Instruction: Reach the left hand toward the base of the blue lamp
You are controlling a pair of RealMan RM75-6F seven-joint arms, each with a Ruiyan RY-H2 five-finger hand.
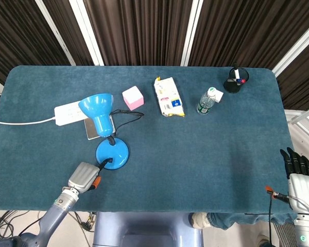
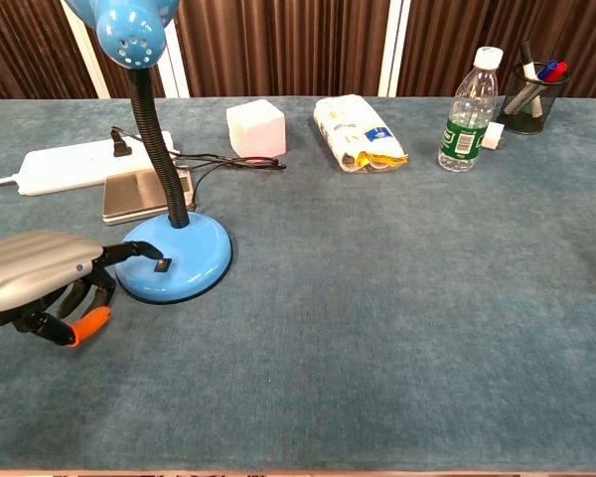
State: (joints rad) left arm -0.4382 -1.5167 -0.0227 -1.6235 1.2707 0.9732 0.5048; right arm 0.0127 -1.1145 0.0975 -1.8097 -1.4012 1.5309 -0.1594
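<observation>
— Where is the lamp (image 1: 104, 133)?
— On the left part of the table (image 1: 206, 149). Its round base (image 2: 179, 257) lies just in front of a scale (image 2: 139, 193), with a power strip (image 1: 71, 113) behind that; the neck rises to a shade (image 1: 97, 109) pointing down.

— And your left hand (image 2: 42, 283)?
— At the base's near-left edge. One dark finger (image 2: 129, 252) stretches out over the rim, its tip right by the small switch (image 2: 163, 264); I can't tell if it touches. My other fingers curl under the palm, and I hold nothing.

— Your right hand (image 1: 297, 175)?
— At the table's right near corner, off the cloth, fingers straight and side by side, empty.

— What else is there?
— A pink cube (image 1: 133, 97), a snack pack (image 1: 168, 96), a bottle (image 2: 468, 99) and a pen cup (image 2: 532, 98) along the far side.
</observation>
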